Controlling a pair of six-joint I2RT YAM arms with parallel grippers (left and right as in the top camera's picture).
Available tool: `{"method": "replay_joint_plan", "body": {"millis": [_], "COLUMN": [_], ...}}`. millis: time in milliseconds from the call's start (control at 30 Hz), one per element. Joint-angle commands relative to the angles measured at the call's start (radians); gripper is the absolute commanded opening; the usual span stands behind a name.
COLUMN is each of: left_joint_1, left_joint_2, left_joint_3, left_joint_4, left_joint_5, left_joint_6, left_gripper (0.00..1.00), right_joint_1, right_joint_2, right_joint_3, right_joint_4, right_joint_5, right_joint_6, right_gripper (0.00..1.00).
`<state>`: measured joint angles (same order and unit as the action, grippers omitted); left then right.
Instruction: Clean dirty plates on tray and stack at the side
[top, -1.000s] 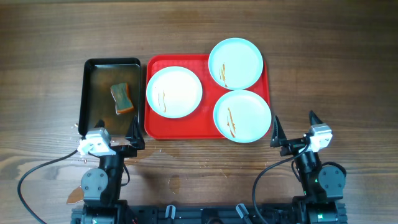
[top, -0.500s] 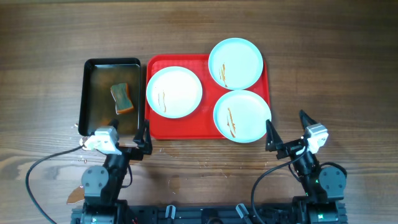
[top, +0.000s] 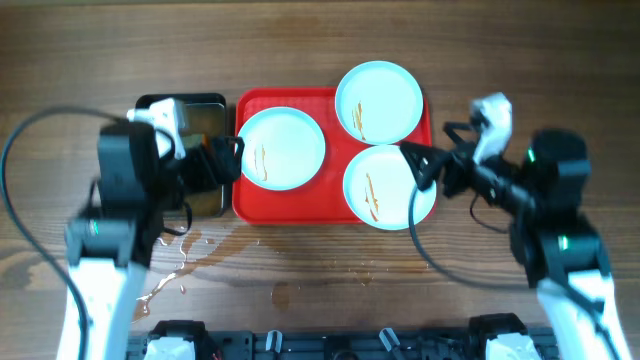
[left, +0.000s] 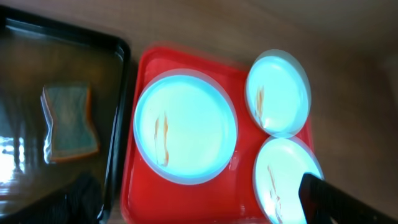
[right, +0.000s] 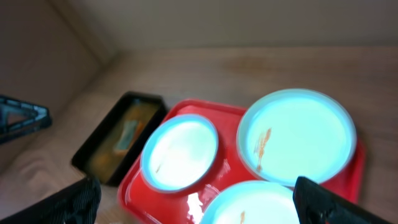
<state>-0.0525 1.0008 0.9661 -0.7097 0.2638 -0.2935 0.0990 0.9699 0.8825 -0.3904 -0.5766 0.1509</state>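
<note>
Left gripper (top: 222, 165) with jaws wide apart and empty, hanging over the right edge of the black tray (top: 205, 104), just beside the red tray (top: 255, 205). Right gripper (top: 438, 152) also spread wide, holding nothing, with one finger over the rim of the near right plate (top: 375, 190). All three lying flat on the red tray, none stacked: left plate (top: 280, 148) alone on the left half, far right plate (top: 378, 102) and near right plate close together on the other half. Thin orange-brown smear on each face. Sponge (left: 68, 121) lying inside the black tray. Wet streaks (top: 180, 265) on the table (top: 320, 40) below the left arm, perhaps water.
</note>
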Motion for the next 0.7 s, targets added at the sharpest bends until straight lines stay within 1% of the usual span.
{"method": "replay_joint_plan", "body": {"millis": [0,67,133,167,200,233,267,300,367,400,433,467,500,567,667], "left_joint_1": [0.005,0.005,0.005,0.005,0.005,0.005,0.004,0.004,0.011,0.031,0.062,0.087,0.117,0.15,0.162], "left_joint_2": [0.252,0.356,0.392,0.4,0.403,0.406,0.406,0.406,0.42,0.437,0.463,0.487,0.52,0.568,0.616], "left_joint_3": [0.345,0.469,0.481,0.48,0.48,0.48,0.48,0.48,0.48,0.48,0.48,0.48,0.48,0.48,0.48], "left_joint_4": [-0.248,-0.339,-0.332,-0.335,-0.333,-0.322,-0.307,-0.301,-0.315,-0.335,-0.357,-0.37,-0.378,-0.368,-0.357], "left_joint_5": [0.016,0.017,0.034,0.019,0.011,0.017,0.036,0.033,-0.042,-0.072,-0.093,-0.101,-0.101,-0.102,-0.123], "left_joint_6": [0.079,0.077,0.078,0.078,0.078,0.077,0.077,0.078,0.07,0.027,-0.019,-0.039,-0.062,-0.063,-0.062], "left_gripper": [1.0,1.0,1.0,1.0,1.0,1.0,1.0,1.0,1.0,1.0,1.0,1.0,1.0,0.98,0.99], "right_joint_1": [0.076,0.139,0.194,0.204,0.209,0.209,0.209,0.216,0.263,0.291,0.317,0.336,0.352,0.363,0.37], "right_joint_2": [0.222,0.383,0.536,0.571,0.612,0.654,0.681,0.703,0.748,0.776,0.8,0.823,0.849,0.899,0.986], "right_joint_3": [0.209,0.35,0.454,0.456,0.456,0.454,0.454,0.454,0.454,0.454,0.454,0.454,0.455,0.469,0.53], "right_joint_4": [-0.118,-0.231,-0.286,-0.249,-0.183,-0.073,-0.008,0.043,0.035,-0.001,-0.027,-0.051,-0.068,-0.121,-0.181], "right_joint_5": [-0.016,-0.016,-0.038,-0.063,-0.121,-0.156,-0.192,-0.204,-0.03,0.074,0.13,0.172,0.196,0.227,0.244], "right_joint_6": [-0.018,-0.02,-0.019,-0.017,0.023,0.13,0.204,0.196,0.204,0.224,0.241,0.27,0.28,0.303,0.301], "right_gripper": [1.0,1.0,1.0,1.0,1.0,1.0,1.0,0.99,0.93,0.9,0.88,0.85,0.81,0.76,0.73]}}
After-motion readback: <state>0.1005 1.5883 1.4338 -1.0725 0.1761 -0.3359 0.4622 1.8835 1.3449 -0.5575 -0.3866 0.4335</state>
